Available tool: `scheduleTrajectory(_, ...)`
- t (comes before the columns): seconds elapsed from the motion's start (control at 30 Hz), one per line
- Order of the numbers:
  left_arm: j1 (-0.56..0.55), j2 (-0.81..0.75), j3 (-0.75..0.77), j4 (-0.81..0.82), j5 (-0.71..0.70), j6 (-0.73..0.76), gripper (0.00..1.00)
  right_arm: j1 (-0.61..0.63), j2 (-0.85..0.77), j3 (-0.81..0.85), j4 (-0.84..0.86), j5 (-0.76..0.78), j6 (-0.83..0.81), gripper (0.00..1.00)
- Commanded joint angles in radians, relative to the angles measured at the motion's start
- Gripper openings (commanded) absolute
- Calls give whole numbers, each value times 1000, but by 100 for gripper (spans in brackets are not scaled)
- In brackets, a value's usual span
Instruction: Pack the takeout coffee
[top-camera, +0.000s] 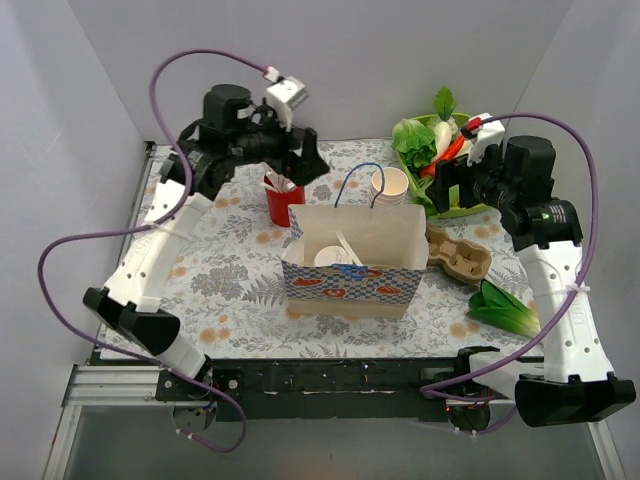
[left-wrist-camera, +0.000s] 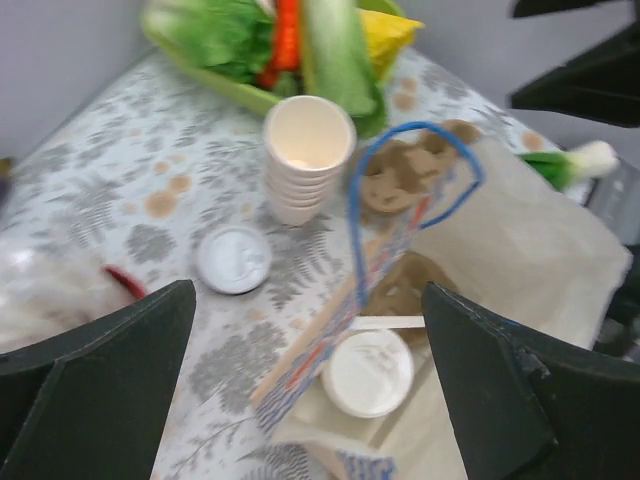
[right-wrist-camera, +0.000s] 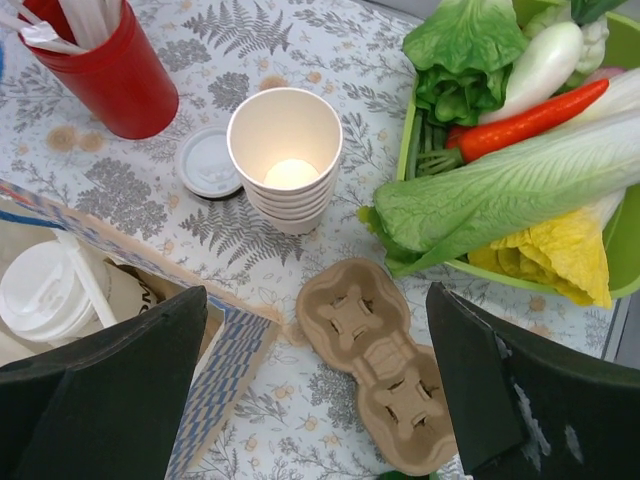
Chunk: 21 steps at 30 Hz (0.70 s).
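Left gripper: jaws spread wide, nothing between them, poised above the open paper bag. Right gripper: likewise wide apart and empty, over the table near the cup carrier.

Takeout coffee: stands upright in a cup carrier inside the bag, long axis vertical, lid up. It lies below the left gripper, nearer its right finger and not touching either finger. A white stick lies just beside it. In the top view the left arm is the nearer one.

Judgement: coffee is in the bag; any lift-out must clear the blue handle.

Count:
- lidded cup: one
- loose lid: one, on the table
- stack of lidless cups: one
- red cup: one
- bag: one
- carrier: two, one on the table, one in the bag
- vegetable tray: one
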Motion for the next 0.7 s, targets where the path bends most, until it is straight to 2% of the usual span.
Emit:
scheduleTrajectory(0.0, 185, -147, -104, 71, -243, -80, 98, -2, 34, 99, -44, 123, 81, 98)
scheduleTrajectory(0.03, 237, -167, -116, 82, -278, -130, 98, -2, 86, 140, -105, 150, 111, 98)
scheduleTrajectory(0.07, 338, -173, -129, 85, -280, -232, 98, -2, 117, 197, -142, 173, 139, 98)
scheduleTrajectory(0.17, 446, -216, -214, 117, -292, -295, 98, -3, 254, 438, -276, 259, 155, 98)
scheduleTrajectory(0.23, 472, -223, -241, 126, -310, -303, 98, -3, 330, 606, -326, 268, 147, 98)
scheduleTrajectory(0.37, 535, -198, -204, 137, -333, -286, 98, -3, 375, 754, -397, 210, 115, 98)
scheduleTrajectory(0.47, 538, -174, -152, 134, -335, -266, 98, -2, 344, 730, -376, 179, 89, 98)
scheduleTrajectory(0.67, 537, -135, -115, 135, -309, -255, 98, -3, 314, 690, -296, 329, 79, 98)
